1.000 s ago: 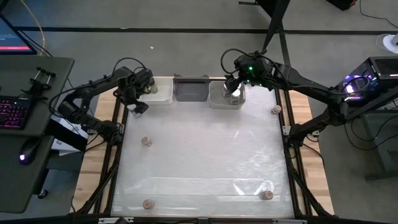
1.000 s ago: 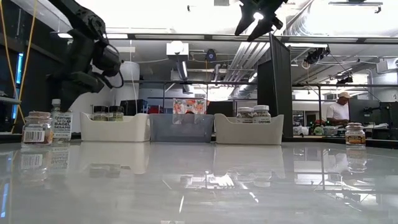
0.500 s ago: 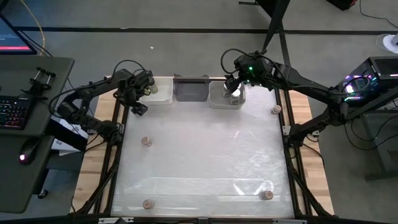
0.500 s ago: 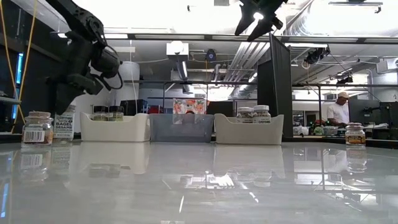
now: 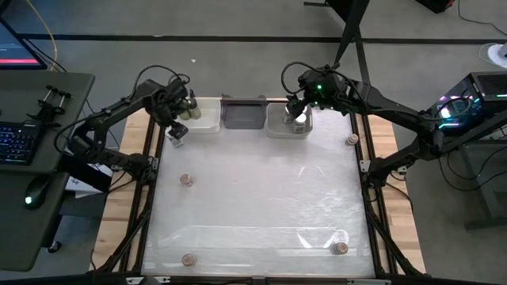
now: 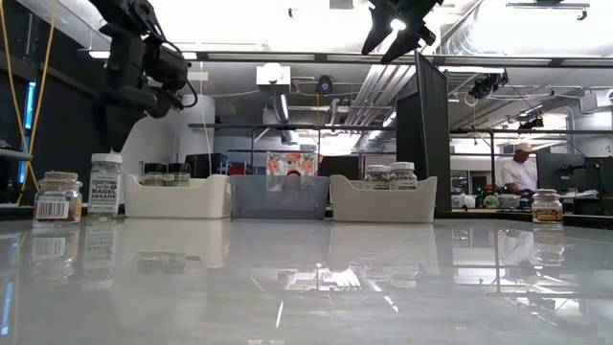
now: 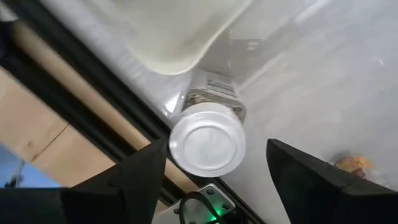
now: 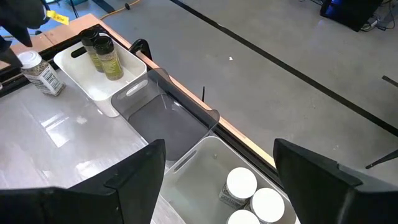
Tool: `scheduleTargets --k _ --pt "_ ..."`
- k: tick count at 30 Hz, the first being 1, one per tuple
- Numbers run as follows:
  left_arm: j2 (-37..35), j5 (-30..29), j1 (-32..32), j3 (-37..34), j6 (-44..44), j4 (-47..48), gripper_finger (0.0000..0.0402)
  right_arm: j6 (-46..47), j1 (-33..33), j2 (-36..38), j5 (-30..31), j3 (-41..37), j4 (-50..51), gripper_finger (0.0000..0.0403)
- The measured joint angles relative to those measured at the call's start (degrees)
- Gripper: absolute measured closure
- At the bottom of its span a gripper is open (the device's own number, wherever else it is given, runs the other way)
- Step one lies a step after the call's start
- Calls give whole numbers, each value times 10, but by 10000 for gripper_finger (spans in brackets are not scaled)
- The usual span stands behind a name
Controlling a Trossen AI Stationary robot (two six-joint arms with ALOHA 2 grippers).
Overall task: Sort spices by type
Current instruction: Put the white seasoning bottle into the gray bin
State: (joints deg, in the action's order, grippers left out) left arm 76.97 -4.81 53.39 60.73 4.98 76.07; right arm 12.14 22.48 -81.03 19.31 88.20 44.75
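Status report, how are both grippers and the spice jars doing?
Left gripper open above white-capped jar, beside white bin. Right gripper open over right bin. Nothing in the way.

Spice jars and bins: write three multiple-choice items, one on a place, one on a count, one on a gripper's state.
1. Where does the white-capped jar below the left gripper stand?
A. In the grey bin
B. On the table beside the left white bin
C. In the right bin

2. How many dark-capped jars are in the left white bin?
A. Two
B. Four
C. None

3. What is the right gripper's state?
A. Shut on a jar
B. Open, holding nothing
C. Shut, empty

Key: 1 B, the white-capped jar stands on the table next to the left white bin, under the left gripper. 2 A, two dark-capped jars show inside. 3 B, the right gripper has fingers spread with nothing between.
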Motion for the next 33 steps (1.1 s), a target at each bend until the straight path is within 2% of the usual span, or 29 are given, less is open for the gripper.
scheduleTargets --k 5,9,17,28,33 --pt "17 4 0 0 55 -4 105 9 0 0 -4 0 0 109" --pt "40 -4 0 0 62 -12 94 10 0 0 -5 0 0 109" --pt "76 -41 1 0 58 -15 92 15 0 0 -9 0 0 109" --pt "100 -2 2 0 85 -10 92 15 0 0 -9 0 0 109" --pt "100 -10 3 0 54 -4 92 15 0 0 -9 0 0 109"
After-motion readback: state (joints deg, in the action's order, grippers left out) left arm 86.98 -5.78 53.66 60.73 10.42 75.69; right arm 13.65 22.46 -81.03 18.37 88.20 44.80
